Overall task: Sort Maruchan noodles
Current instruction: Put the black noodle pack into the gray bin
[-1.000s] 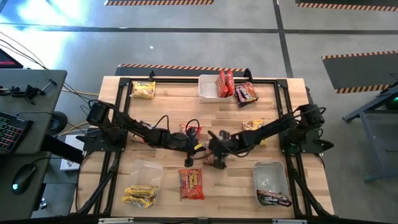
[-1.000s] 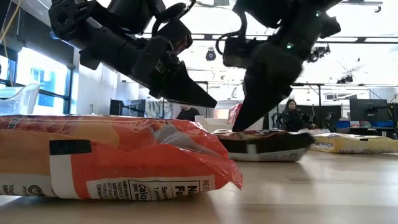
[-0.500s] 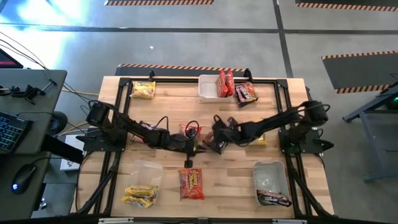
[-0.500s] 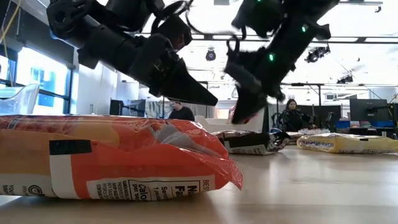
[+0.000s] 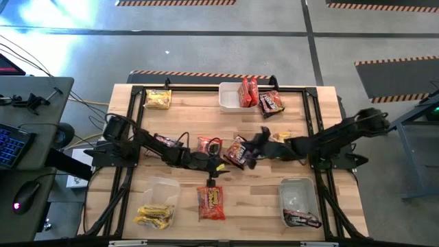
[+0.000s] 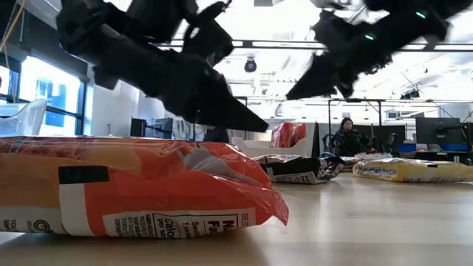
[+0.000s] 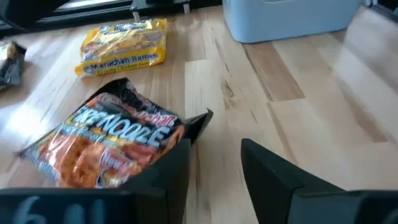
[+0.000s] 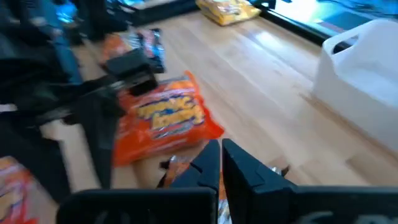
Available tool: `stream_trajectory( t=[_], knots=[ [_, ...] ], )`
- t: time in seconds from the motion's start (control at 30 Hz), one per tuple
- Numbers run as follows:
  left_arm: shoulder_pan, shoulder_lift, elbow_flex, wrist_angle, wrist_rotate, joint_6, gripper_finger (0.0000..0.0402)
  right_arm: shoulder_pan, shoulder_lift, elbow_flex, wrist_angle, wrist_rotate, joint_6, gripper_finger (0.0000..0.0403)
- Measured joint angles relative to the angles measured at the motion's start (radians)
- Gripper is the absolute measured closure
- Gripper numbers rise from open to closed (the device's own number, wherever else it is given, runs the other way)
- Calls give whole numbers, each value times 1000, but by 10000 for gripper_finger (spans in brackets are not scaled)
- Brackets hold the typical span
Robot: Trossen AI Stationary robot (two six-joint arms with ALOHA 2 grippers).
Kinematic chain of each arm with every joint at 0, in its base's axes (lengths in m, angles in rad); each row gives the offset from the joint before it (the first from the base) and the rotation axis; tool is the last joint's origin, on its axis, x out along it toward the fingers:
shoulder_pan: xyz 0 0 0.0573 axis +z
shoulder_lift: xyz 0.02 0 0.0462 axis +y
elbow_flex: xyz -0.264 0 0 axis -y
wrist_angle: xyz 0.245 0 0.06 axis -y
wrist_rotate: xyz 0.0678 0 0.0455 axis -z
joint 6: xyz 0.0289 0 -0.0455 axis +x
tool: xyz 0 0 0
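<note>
An orange noodle packet [image 5: 236, 151] lay mid-surface beside my left hand [image 5: 221, 163], whose fingers stood parted with nothing between them. My right hand [image 5: 258, 139], pinched shut and empty, hung just past it. Other packets dotted the wooden surface [image 5: 185, 116]; a person [image 6: 346, 137] sat in the room behind.

I have the left gripper [image 5: 221, 162] low at mid-table, arm stretched in from the left edge, fingers [image 7: 273, 171] parted with a clear gap. My right gripper [image 5: 258, 140] hangs raised near centre, fingers [image 8: 239, 165] pressed together.
</note>
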Motion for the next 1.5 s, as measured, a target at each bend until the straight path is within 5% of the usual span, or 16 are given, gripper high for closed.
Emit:
stream_trajectory(
  t=[0.17,0.53,0.83,1.0,1.2,1.5],
  knots=[
    [0,90,108,-4,-20,103,251,31,-59,-176,276,-4,0,403],
    [0,209,232,-81,-81,325,225,56,-123,-203,277,38,-72,397],
    [30,300,347,-162,-128,366,224,56,-122,-203,211,-5,-87,282],
    [60,305,372,-208,-121,339,270,56,-122,-203,202,-35,-89,235],
    [81,306,372,-226,-62,349,383,56,-122,-203,183,-59,-116,229],
    [82,240,364,-331,-45,346,397,115,-122,-199,60,-57,-249,226]
  ],
)
